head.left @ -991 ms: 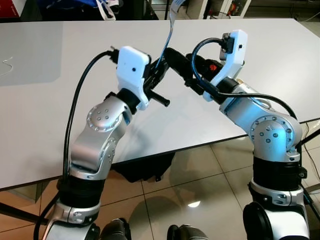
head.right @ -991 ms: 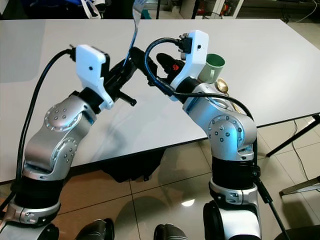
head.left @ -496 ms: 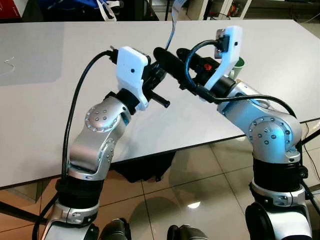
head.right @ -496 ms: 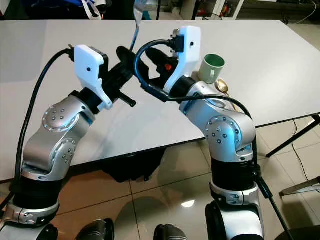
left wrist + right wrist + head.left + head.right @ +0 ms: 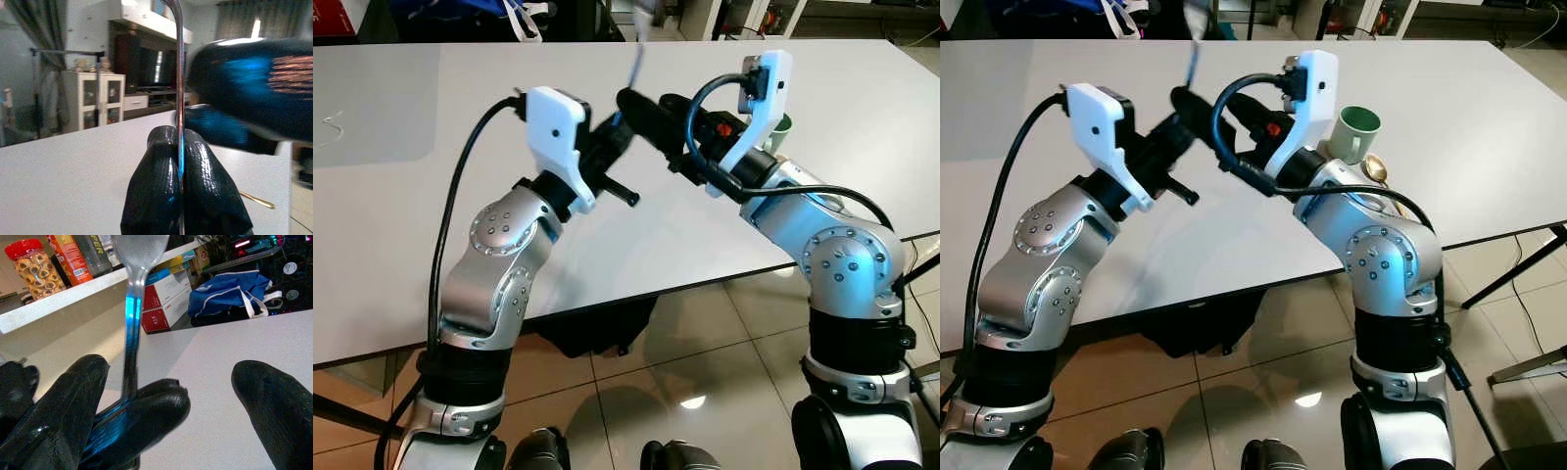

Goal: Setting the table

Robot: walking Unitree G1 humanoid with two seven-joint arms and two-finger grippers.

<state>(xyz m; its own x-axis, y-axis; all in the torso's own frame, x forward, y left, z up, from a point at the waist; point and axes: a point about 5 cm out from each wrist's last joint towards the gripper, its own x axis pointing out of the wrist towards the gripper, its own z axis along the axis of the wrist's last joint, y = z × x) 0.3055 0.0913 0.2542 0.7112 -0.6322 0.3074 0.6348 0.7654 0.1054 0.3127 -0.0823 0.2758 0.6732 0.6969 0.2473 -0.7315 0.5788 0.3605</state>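
table [image 5: 401,176]: plain white
fork [image 5: 132,308]: silver, with blue reflection
mug [image 5: 1355,132]: green inside, pale outside
spoon [image 5: 1375,168]: gold
left gripper [image 5: 182,147]: black, ribbed fingers

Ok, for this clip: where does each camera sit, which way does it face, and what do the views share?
Left eye view: on the head, looking down at the white table; both silver arms show.
Right eye view: same head, same scene, plus a green mug and gold spoon.
Left wrist view: along the left gripper, shut on a metal utensil, towards a TV wall.
Right wrist view: along the open right gripper, towards shelves.
Shared: both wrist views show the utensil.
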